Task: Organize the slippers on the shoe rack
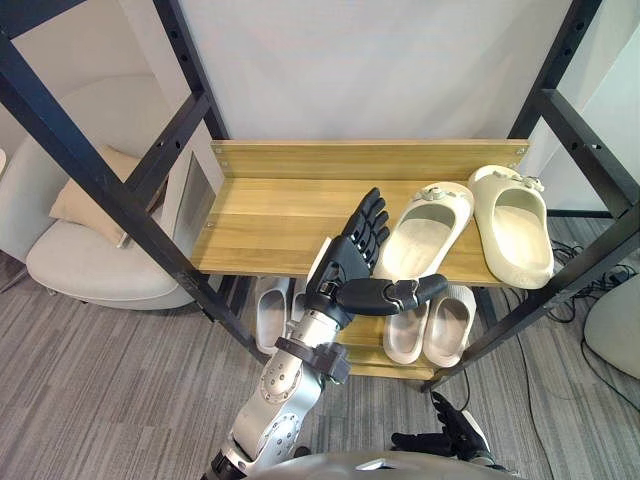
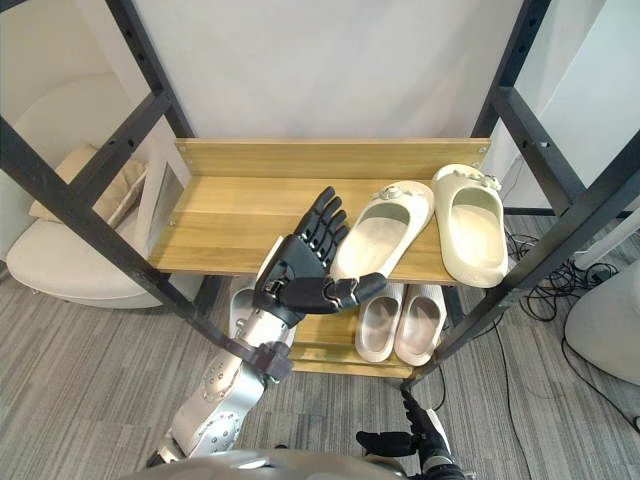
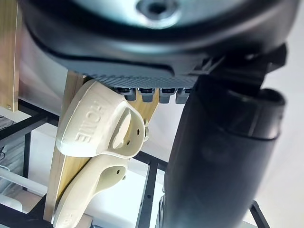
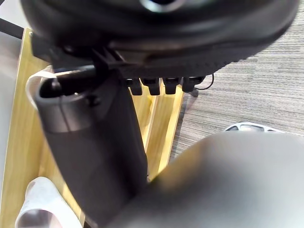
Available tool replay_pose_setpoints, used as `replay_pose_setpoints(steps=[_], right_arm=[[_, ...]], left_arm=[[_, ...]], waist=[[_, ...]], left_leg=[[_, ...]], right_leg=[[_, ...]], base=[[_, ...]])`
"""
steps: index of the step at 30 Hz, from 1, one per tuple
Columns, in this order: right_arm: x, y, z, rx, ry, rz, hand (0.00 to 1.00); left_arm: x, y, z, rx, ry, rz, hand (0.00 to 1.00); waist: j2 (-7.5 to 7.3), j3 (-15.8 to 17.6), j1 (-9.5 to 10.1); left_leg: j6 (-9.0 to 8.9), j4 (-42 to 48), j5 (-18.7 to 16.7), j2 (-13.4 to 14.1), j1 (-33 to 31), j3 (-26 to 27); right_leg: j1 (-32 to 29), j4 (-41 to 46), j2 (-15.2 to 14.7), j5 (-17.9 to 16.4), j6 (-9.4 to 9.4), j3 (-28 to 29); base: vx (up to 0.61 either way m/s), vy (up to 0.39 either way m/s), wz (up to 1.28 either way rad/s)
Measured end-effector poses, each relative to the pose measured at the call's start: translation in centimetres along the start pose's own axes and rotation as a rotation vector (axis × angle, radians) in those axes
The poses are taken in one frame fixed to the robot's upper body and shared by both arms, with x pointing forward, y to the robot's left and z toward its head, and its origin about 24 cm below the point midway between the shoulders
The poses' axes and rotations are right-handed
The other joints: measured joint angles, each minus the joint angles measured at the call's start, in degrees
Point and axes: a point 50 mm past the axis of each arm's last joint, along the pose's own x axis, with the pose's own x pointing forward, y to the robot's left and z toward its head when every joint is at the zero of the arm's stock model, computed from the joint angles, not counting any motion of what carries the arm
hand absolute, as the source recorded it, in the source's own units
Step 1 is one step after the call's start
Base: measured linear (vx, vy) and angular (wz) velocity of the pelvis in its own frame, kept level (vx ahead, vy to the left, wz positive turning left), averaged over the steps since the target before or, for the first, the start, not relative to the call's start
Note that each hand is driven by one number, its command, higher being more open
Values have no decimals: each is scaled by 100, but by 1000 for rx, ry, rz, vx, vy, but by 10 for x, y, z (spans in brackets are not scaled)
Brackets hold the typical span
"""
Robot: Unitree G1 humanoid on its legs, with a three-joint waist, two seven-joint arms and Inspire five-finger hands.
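Trouble could come if the left hand (image 1: 347,266), wide open and empty, bumps the nearest slipper (image 1: 425,238) off the shelf (image 1: 270,215).

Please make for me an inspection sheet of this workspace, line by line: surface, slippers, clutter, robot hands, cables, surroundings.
Surface: wooden top shelf of the shoe rack, its left half bare.
Job's things: two cream slippers on the top shelf's right part. The slanted slipper is angled. The right slipper reaches the front edge. A beige pair and a white pair sit on the lower shelf.
Clutter: nothing seen.
Robot hands: left robot hand open, raised by the slanted slipper's heel, holding nothing. Right robot hand open, low.
Cables: black cables on the floor, right of the rack.
Surroundings: black metal frame, white armchair with cushion, grey carpet.
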Motion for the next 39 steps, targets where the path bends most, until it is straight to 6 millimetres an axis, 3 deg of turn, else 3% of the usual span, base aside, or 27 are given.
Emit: replay_pose_setpoints(steps=[10,21,25,29,39], right_arm=[[2,5,0,-20,5,13,100],[3,8,3,-17,-2,4,100],[7,8,9,-17,-20,5,100],[7,8,11,-15,-23,0,100],[19,12,36,-2,-99,-9,100]], left_arm=[[3,-1,-12,22,39,-27,100],[23,-11,-22,159,64,-121,100],[35,-16,-23,226,60,-153,100],[38,-16,-22,262,37,-150,100],[50,-10,-25,364,18,-109,100]], waist=[[-125,-26,2],[-226,60,-16],[-250,183,-144],[-271,246,-143],[-337,288,-129]], left_leg=[[1,-147,117,-6,60,-80],[2,-224,161,-6,84,-69],[1,-233,161,-3,90,-55],[1,-244,160,-2,94,-45],[-16,-254,166,9,94,59]], right_leg=[[44,-18,-4,8,3,-104],[20,-29,-1,26,3,-87],[18,-29,1,29,3,-73],[15,-30,2,32,4,-67],[-40,-34,-14,94,14,54]], base=[[-8,3,5],[0,0,0],[0,0,0],[0,0,0],[-18,11,-4]])
